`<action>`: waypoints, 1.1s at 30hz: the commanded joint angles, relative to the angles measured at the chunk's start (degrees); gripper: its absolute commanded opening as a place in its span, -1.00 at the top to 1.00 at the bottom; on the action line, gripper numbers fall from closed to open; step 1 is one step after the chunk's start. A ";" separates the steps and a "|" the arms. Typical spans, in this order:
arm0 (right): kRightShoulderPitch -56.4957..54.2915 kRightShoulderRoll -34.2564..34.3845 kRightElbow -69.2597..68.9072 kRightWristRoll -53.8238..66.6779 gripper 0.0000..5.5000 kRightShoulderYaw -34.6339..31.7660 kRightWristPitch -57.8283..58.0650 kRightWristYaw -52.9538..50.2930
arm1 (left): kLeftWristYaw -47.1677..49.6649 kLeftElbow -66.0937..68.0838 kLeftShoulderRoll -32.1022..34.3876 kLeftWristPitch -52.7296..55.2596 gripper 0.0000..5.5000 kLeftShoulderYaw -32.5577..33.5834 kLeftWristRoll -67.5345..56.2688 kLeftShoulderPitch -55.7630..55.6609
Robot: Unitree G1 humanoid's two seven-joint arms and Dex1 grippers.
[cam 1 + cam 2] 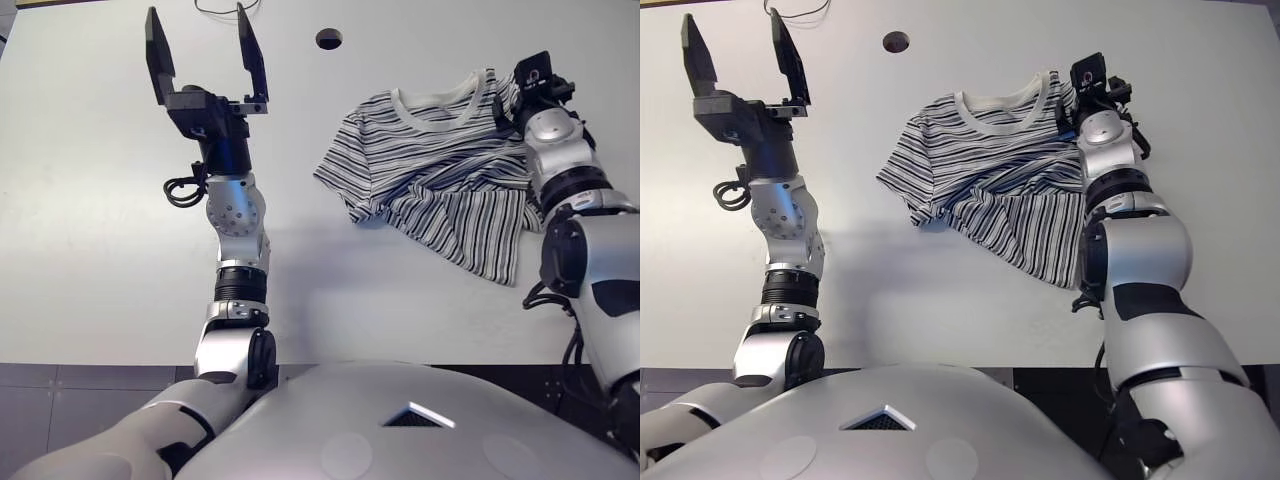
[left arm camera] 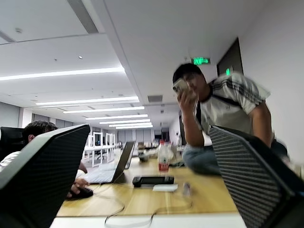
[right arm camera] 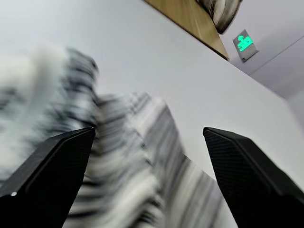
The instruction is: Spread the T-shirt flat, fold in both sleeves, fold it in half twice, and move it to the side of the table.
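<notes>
The broad white table (image 1: 100, 280) carries the job. On its right-hand part lies the short-sleeved T-shirt with black-and-white stripes and a white collar (image 1: 430, 170), nowhere near flat. The collar points to the far edge, one sleeve fans out toward the middle of the table, and the lower half is bunched and twisted into diagonal folds.

The left gripper (image 1: 198, 30) is held up over bare table, well apart from the cloth, with its two black fingers spread wide and nothing in them. The right gripper (image 3: 148, 137) sits at the shirt's far shoulder, also gaping and gripping nothing, with striped fabric lying under the gap between its fingers.

The worry, as I see it, is the one-sided pull. If the right pincer closes here and tugs with nothing pinning the other side, the whole shirt may slide instead of spreading. It may also pinch two layers at once, which would lock the twist in. The right forearm lies across the shirt's edge and could drag it along.

A small round hole in the table (image 1: 328, 39) lies beyond the shirt, where a dragged sleeve could catch.
</notes>
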 commanded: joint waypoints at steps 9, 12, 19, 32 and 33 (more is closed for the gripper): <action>22.79 -1.56 -67.90 6.72 -0.53 -4.23 -15.44 2.99 | -14.07 -2.19 11.26 -0.42 -0.69 -34.26 38.04 0.98; 22.07 -2.41 -75.32 4.59 -0.53 -4.03 -12.17 2.83 | -11.10 0.36 5.95 4.13 -0.69 -41.39 46.66 -4.00; 21.85 -6.79 -76.71 0.02 -0.53 -5.35 -7.51 2.07 | -8.40 6.62 -6.26 9.37 -0.69 -54.26 52.43 -10.70; 20.19 -9.15 -69.06 -4.10 -0.53 -4.17 -9.68 0.35 | -7.56 5.74 -8.94 13.23 -0.69 -60.59 52.83 -16.59; 19.97 -9.48 -68.33 -4.31 -0.53 -4.22 -9.97 0.28 | -7.77 4.25 -8.25 13.28 -0.69 -60.15 52.28 -16.77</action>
